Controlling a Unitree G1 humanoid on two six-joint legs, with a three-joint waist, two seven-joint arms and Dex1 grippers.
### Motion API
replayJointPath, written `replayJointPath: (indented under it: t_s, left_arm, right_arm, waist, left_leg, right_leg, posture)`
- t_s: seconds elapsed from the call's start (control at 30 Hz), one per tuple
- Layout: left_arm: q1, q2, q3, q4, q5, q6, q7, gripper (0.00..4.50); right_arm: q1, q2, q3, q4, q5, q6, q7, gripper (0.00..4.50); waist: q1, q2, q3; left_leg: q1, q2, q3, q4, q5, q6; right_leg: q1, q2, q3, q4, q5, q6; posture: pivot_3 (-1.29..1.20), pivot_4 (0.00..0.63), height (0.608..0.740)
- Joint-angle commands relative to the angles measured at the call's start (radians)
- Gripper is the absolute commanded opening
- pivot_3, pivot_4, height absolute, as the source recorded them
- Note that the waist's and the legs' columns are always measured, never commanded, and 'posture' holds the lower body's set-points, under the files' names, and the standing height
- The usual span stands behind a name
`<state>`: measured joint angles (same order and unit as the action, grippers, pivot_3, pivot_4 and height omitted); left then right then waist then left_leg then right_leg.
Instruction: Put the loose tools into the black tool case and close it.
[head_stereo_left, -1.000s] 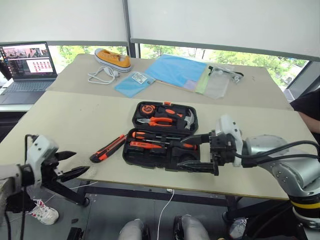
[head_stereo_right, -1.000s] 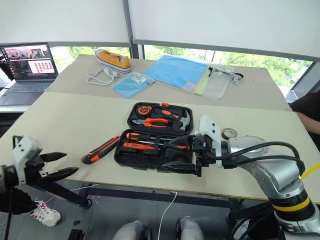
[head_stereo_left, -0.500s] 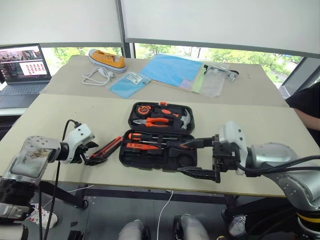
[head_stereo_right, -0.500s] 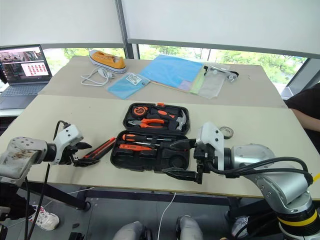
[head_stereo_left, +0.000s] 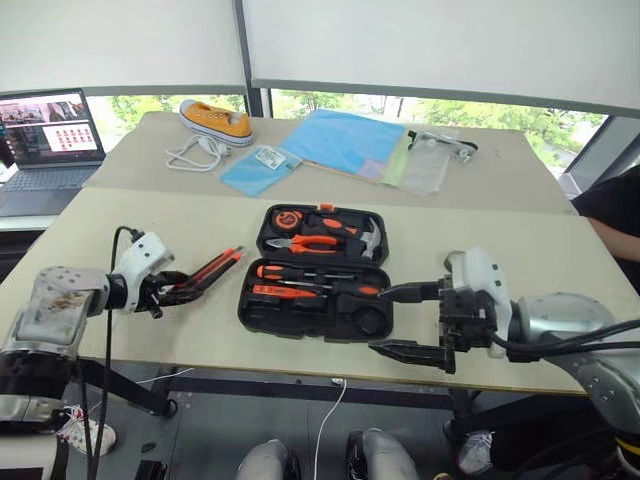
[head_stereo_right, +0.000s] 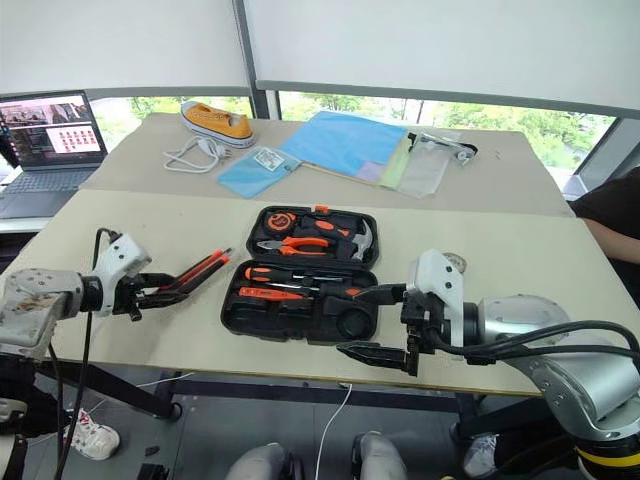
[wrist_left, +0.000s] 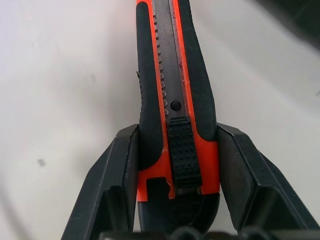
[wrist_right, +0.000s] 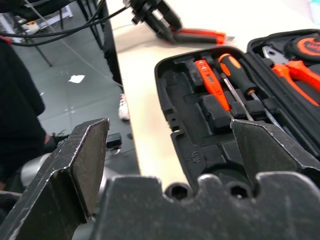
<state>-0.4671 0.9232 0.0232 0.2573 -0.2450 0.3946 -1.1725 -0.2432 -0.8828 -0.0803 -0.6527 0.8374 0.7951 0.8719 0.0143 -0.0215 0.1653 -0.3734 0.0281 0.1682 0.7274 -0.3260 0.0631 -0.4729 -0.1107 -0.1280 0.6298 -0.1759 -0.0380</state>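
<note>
**Knife in the grip, case lying open**

Head camera: the left gripper (head_stereo_left: 170, 296) clasps the utility knife (head_stereo_left: 212, 272) just left of the open tool case (head_stereo_left: 318, 272) on the table (head_stereo_left: 130, 230). Left wrist camera: both fingers (wrist_left: 116, 185) press the knife's sides. Right wrist camera: the right gripper (wrist_right: 170, 150) gapes wide, holding nothing, near the case's front.

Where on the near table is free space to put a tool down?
Free: the bare tabletop between the laptop and the tool case, and the strip to the case's right. Crowded: the front edge, where the left gripper grips the utility knife and the open right gripper hovers.
</note>
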Motion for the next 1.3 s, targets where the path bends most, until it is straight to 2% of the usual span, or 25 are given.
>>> replayJointPath:
  t_s: [0.03,0.2,0.33,0.53,0.7,0.77,0.8,0.93,0.97,1.1,1.2,1.3]
  left_arm:
    - [-0.134,0.019,-0.044,-0.124,-0.089,-0.019,-0.216,1.77]
    - [-0.233,-0.023,-0.23,-0.128,-0.03,-0.064,-0.404,1.77]
    - [-0.297,-0.067,-0.376,-0.056,0.029,-0.14,-0.442,1.77]
    - [-0.39,-0.182,-0.454,0.125,0.153,-0.224,-0.441,1.77]
    - [-0.433,-0.212,-0.482,0.187,0.128,-0.252,-0.442,1.77]
    - [-0.442,-0.206,-0.503,0.192,0.102,-0.254,-0.442,2.77]
    - [-0.444,-0.192,-0.516,0.18,0.071,-0.243,-0.442,2.97]
    - [-0.454,-0.164,-0.523,0.172,0.018,-0.236,-0.442,4.42]
    - [-0.455,-0.161,-0.52,0.178,0.017,-0.243,-0.442,4.47]
    - [-0.468,-0.174,-0.476,0.223,0.022,-0.25,-0.442,4.47]
    - [-0.473,-0.197,-0.449,0.239,0.023,-0.24,-0.442,3.71]
    - [-0.457,-0.207,-0.444,0.215,0.025,-0.238,-0.442,2.64]
  right_arm:
    - [0.025,-0.015,-0.038,-0.048,0.002,-0.007,-0.015,4.5]
    - [0.064,-0.011,-0.055,-0.078,-0.002,-0.012,-0.055,4.5]
    - [0.109,-0.005,-0.081,-0.116,0.012,-0.008,-0.097,4.5]
    - [0.178,-0.001,-0.124,-0.17,0.029,-0.004,-0.154,4.5]
    - [0.208,0.0,-0.14,-0.193,0.039,-0.004,-0.188,4.5]
    - [0.211,-0.001,-0.139,-0.196,0.041,-0.005,-0.197,4.5]
    - [0.212,-0.001,-0.139,-0.197,0.042,-0.005,-0.2,4.5]
    - [0.211,-0.005,-0.136,-0.196,0.047,-0.006,-0.208,4.5]
    - [0.211,-0.007,-0.136,-0.195,0.048,-0.006,-0.209,4.5]
    - [0.2,-0.015,-0.127,-0.183,0.045,-0.01,-0.201,4.5]
    - [0.184,-0.018,-0.115,-0.168,0.038,-0.015,-0.187,4.5]
    - [0.173,-0.02,-0.105,-0.157,0.031,-0.018,-0.174,4.5]
  waist:
    - [0.004,0.0,0.0]
    - [0.002,0.0,0.0]
    - [-0.007,0.0,0.0]
    - [-0.001,-0.001,0.0]
    - [-0.001,-0.001,0.0]
    - [-0.001,-0.001,0.0]
    - [-0.001,-0.001,0.0]
    - [-0.003,-0.001,0.0]
    - [-0.003,-0.001,0.0]
    - [-0.002,-0.001,0.0]
    - [-0.002,-0.001,0.0]
    - [-0.002,-0.001,0.001]
  left_leg:
    - [-0.002,0.0,0.0,0.001,0.0,0.0]
    - [-0.003,-0.003,0.001,0.001,0.003,0.006]
    - [-0.002,-0.002,0.001,0.001,0.004,0.007]
    - [-0.002,-0.001,0.001,0.003,0.004,0.007]
    - [-0.003,-0.001,0.0,0.003,0.004,0.009]
    - [-0.003,-0.001,0.0,0.003,0.004,0.009]
    - [-0.003,-0.001,0.0,0.004,0.004,0.009]
    - [-0.003,0.0,0.0,0.004,0.003,0.01]
    - [-0.003,0.0,0.0,0.004,0.003,0.01]
    - [-0.003,0.0,0.0,0.004,0.003,0.01]
    - [-0.003,0.0,0.0,0.004,0.003,0.01]
    - [-0.003,-0.001,0.0,0.004,0.003,0.01]
  right_leg:
    - [0.0,0.0,-0.002,-0.001,0.0,0.0]
    - [0.0,0.003,-0.003,-0.001,0.0,0.0]
    - [0.0,0.005,-0.001,-0.001,0.0,0.0]
    - [0.0,0.005,0.0,0.0,0.0,0.0]
    - [0.0,0.005,0.0,0.0,0.0,0.0]
    - [0.0,0.004,0.001,0.0,0.0,0.0]
    - [0.0,0.004,0.001,0.0,0.0,0.0]
    - [0.0,0.004,0.001,0.0,0.0,0.001]
    - [0.0,0.004,0.001,-0.001,0.0,0.001]
    - [0.0,0.005,0.001,-0.001,0.0,0.001]
    - [0.0,0.007,0.001,0.0,0.0,0.001]
    - [0.0,0.007,0.001,-0.001,0.0,0.001]
  posture:
    - [0.0,0.15,0.718]
    - [0.0,0.15,0.718]
    - [0.0,0.15,0.718]
    - [0.0,0.15,0.718]
    - [0.0,0.15,0.718]
    - [0.0,0.15,0.718]
    - [0.0,0.15,0.718]
    - [0.0,0.15,0.718]
    - [0.0,0.15,0.718]
    - [0.0,0.15,0.718]
    - [0.0,0.15,0.718]
    - [0.0,0.15,0.718]
